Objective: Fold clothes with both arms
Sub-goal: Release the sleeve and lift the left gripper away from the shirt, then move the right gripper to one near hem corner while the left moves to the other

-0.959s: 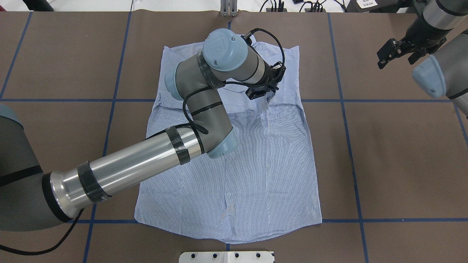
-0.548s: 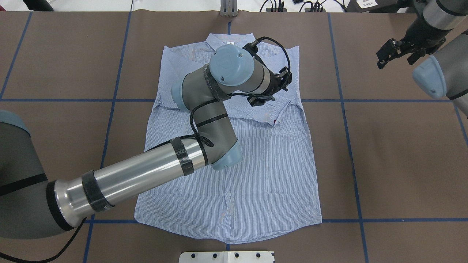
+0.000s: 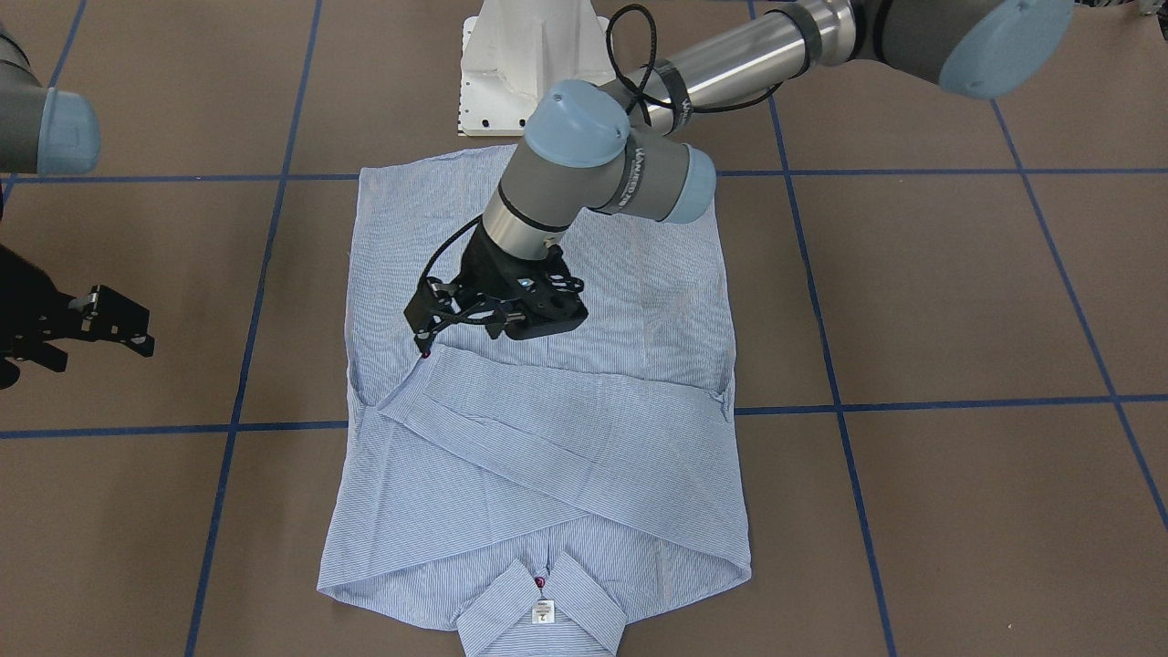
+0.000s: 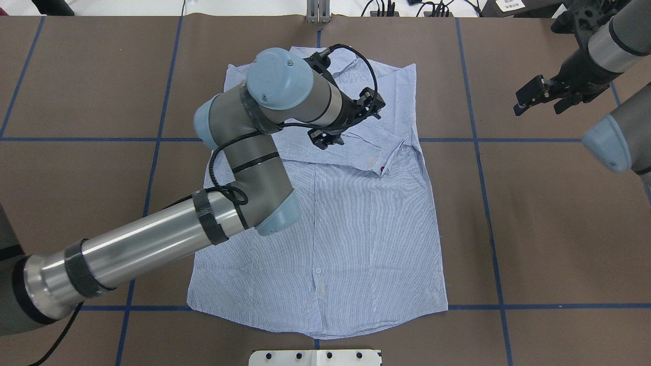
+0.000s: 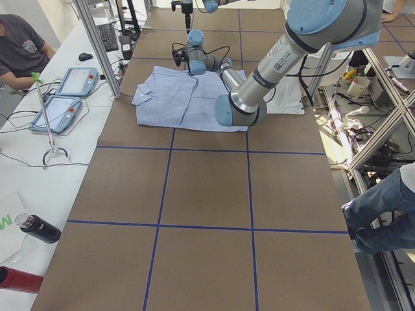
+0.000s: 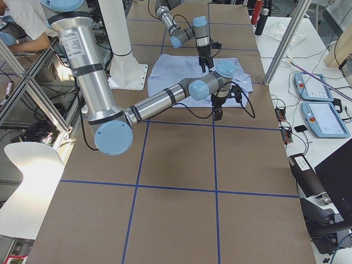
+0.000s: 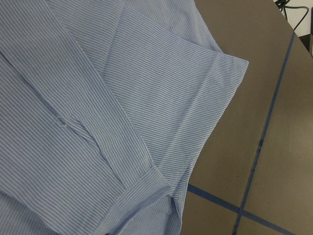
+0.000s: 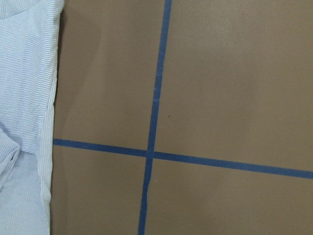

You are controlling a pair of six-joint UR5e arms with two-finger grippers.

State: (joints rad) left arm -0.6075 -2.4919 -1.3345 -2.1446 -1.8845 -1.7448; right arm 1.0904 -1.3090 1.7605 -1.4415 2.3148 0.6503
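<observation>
Shirt (image 4: 371,229) is laid flat on table (image 4: 534,213), hem nearest the robot, collar farthest. Left gripper (image 4: 326,138) is held above the folded sleeve (image 4: 356,147), fingers spread, nothing gripped. Right gripper (image 4: 536,101) is held aside over table, fingers parted, empty.

Brown table (image 4: 559,229), gridded with blue tape lines (image 4: 488,203). Shirt (image 4: 371,229) lies flat on it mid-table, hem toward the robot, collar at the far side, both sleeves folded across the upper body. White base plate (image 4: 315,357) sits on the table just beside the hem. Rest of the surface shows only tape.
</observation>
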